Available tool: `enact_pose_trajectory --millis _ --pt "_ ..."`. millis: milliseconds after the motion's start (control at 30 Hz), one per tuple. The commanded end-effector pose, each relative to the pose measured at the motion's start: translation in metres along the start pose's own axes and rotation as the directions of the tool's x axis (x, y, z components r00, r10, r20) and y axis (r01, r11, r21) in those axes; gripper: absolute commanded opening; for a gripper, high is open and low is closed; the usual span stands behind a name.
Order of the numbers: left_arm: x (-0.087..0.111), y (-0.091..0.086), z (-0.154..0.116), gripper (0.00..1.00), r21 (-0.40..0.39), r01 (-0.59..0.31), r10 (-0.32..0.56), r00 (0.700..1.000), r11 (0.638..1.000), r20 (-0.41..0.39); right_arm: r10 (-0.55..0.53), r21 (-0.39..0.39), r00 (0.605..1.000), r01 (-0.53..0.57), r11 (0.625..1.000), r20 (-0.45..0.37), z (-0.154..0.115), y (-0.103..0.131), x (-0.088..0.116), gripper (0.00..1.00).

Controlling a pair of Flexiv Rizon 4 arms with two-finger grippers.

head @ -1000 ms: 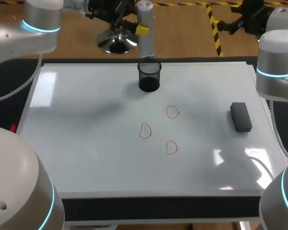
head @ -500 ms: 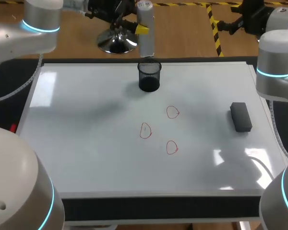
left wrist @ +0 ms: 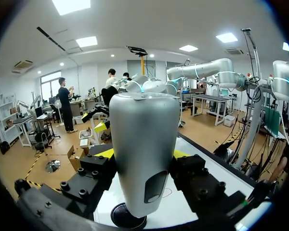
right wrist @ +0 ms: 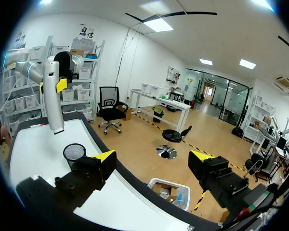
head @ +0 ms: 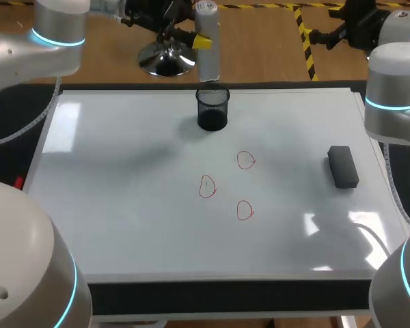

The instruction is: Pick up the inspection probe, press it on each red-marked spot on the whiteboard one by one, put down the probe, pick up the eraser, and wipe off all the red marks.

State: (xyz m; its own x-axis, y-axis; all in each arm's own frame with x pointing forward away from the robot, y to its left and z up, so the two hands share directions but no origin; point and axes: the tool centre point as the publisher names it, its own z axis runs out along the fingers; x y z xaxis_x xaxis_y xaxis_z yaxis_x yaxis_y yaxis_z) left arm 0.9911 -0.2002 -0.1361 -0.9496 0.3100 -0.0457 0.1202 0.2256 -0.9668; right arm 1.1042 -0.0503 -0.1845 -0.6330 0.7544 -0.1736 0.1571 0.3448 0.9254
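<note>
— So, where is the inspection probe?
— Up in the left gripper, clenched between both fingers. It stands upright in the air, right above the black mesh cup.
— And the cup?
— Standing on the whiteboard, near the middle of its far edge. The probe's lower end sits just over the cup's rim (whether it touches, I cannot tell).
— The red marks?
— Three small red loops in the middle of the board. The first loop lies nearest the cup, the second loop to its left and closer to the robot, and the third loop closest of all. They lie apart from one another.
— The eraser?
— The eraser is a dark block lying flat on the board's right part, well apart from the loops.
— And the other arm?
— The right gripper is released, its fingers spread wide with nothing between them. It hangs out past the board's far right corner, off the board.
</note>
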Motion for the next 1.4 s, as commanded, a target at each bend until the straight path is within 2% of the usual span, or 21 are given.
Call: enact_pose_trajectory --millis 33,267,533,867,1100,1400 --pt "0.000 -0.002 -0.001 0.00 -0.002 0.000 0.000 1.000 1.000 0.000 0.000 0.000 1.000 0.000 1.000 0.000 0.000 0.000 0.000 1.00" --pt "0.015 -0.009 0.005 0.00 0.018 -0.031 0.031 1.000 0.999 0.001 0.000 0.000 1.000 0.000 1.000 0.000 0.000 0.000 0.000 1.00" --pt "0.042 -0.016 0.005 0.00 0.029 -0.049 0.049 0.999 0.998 0.013 0.000 0.000 1.000 0.000 1.000 0.000 0.000 0.000 0.000 1.00" --pt "0.077 -0.013 0.011 0.00 0.037 -0.042 0.040 0.998 0.998 0.041 0.000 0.000 1.000 0.000 1.000 0.000 0.000 0.000 0.000 1.00" --pt "0.101 -0.009 0.013 0.00 0.009 -0.027 0.027 0.998 1.000 0.052 0.000 0.000 1.000 0.000 1.000 0.000 0.000 0.000 0.000 1.00" --pt "0.124 -0.003 0.015 0.00 0.000 -0.011 0.011 0.998 1.000 0.054 0.000 0.000 1.000 0.000 1.000 0.000 0.000 0.000 0.000 1.00"
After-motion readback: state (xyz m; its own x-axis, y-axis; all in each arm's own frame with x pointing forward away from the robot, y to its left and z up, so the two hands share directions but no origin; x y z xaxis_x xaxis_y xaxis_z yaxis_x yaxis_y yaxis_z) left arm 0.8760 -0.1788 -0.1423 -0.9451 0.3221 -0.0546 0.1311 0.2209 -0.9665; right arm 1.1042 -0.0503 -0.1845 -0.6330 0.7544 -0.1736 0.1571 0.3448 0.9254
